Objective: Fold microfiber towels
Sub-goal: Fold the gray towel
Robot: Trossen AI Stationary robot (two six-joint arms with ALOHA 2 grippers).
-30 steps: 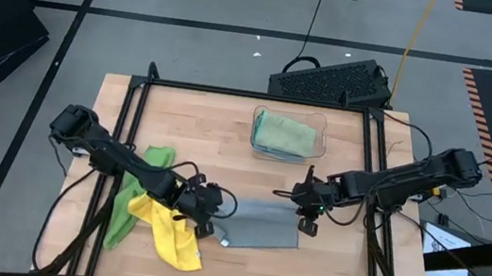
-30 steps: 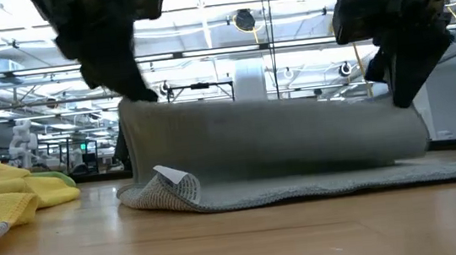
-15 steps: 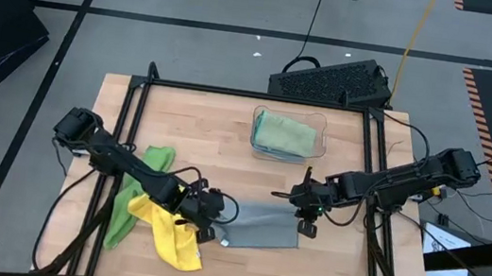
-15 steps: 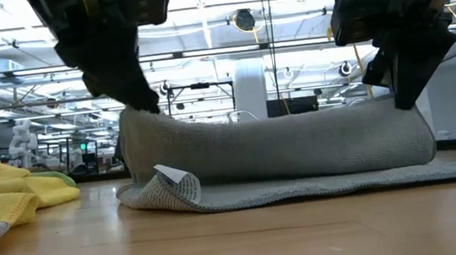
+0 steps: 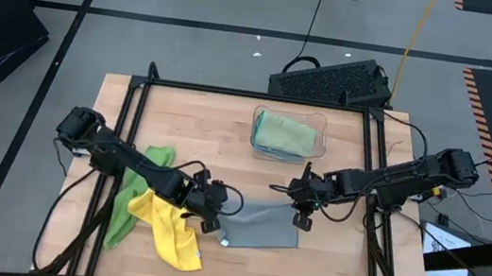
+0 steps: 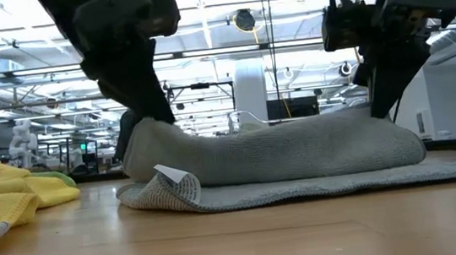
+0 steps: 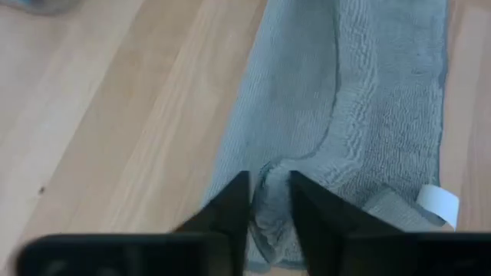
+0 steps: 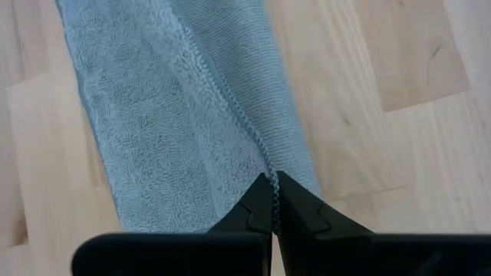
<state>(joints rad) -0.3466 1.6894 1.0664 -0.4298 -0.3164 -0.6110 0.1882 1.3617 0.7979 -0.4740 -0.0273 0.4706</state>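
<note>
A grey towel lies folded on the table's near middle. Its upper layer is mounded on the lower one, and a white tag shows at its left corner. My left gripper stands at the towel's left end, its fingers parted around a raised fold. My right gripper is shut on the towel's right end. A yellow towel and a bright green one lie crumpled on the table to the left. My left gripper has a raised fold of the upper layer between its parted fingers, coming slanting down from the left. Whether the fingers touch it, I cannot tell. My right gripper pinches the upper layer's stitched edge between its two fingers, slanting down from the right. That end is held a little above the lower layer, and the cloth sags slack from it.
A clear bin with a sage green towel stands at the far middle. A black frame runs round the table's edges. Bare wood lies in front of the grey towel.
Both grippers have sunk a little with the towel's upper layer. It was held up as a stretched sheet above the lower layer. Now it sags as a slack mound resting on it, highest at the left end. The lower layer has stayed where it was.
</note>
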